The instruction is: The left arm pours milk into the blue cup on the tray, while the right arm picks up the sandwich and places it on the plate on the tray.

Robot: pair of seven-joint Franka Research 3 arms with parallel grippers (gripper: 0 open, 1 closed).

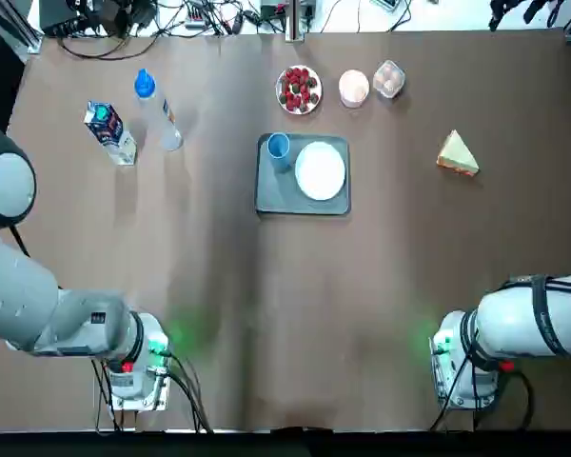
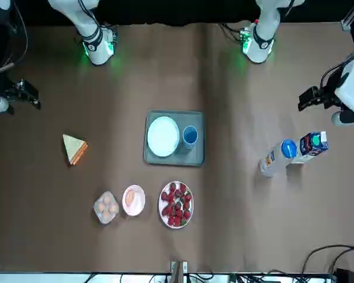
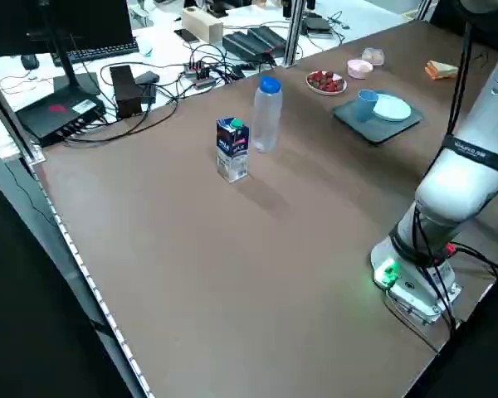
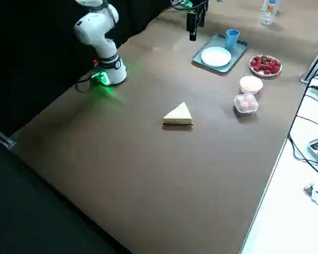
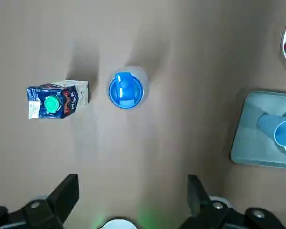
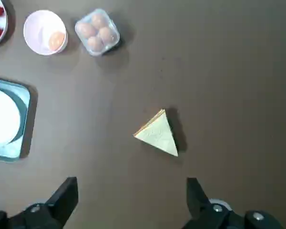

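Note:
The milk carton (image 1: 109, 131) stands upright at the far left of the table, beside a clear water bottle (image 1: 157, 109) with a blue cap. A grey tray (image 1: 276, 195) in the middle holds the blue cup (image 1: 279, 148) and a white plate (image 1: 321, 170), which has nothing on it. The triangular sandwich (image 1: 457, 153) lies on the table at the far right. My left gripper (image 5: 132, 179) hangs open high above the table, short of the carton (image 5: 57, 100) and bottle. My right gripper (image 6: 131, 181) is open too, high up and short of the sandwich (image 6: 157, 133).
Behind the tray sit a plate of strawberries (image 1: 299, 89), a pink bowl (image 1: 354, 87) and a clear box of eggs (image 1: 388, 79). Cables and electronics lie beyond the far table edge. Both arm bases stand at the near edge.

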